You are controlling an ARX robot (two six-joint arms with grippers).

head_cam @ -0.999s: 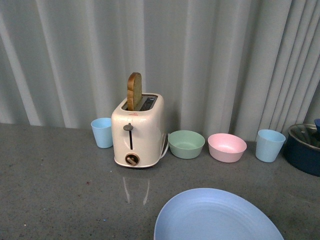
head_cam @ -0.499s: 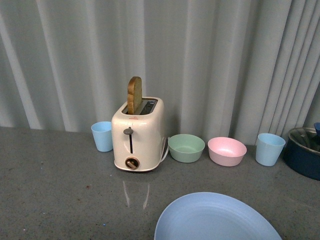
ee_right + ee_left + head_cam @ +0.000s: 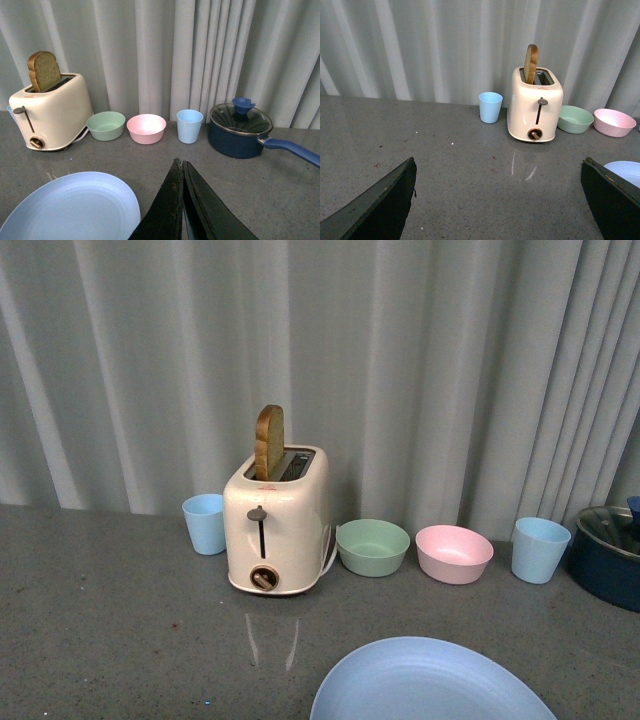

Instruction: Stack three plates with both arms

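The light blue plate (image 3: 70, 207) lay flat on the counter (image 3: 110, 610), just beside the right pincer (image 3: 182, 200), whose tips were pressed shut on nothing. The left pincer (image 3: 495, 200) gaped wide, probably farther away.

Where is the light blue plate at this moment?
The light blue plate lies on the grey table at the near edge of the front view, right of centre, in front of the green bowl and pink bowl.
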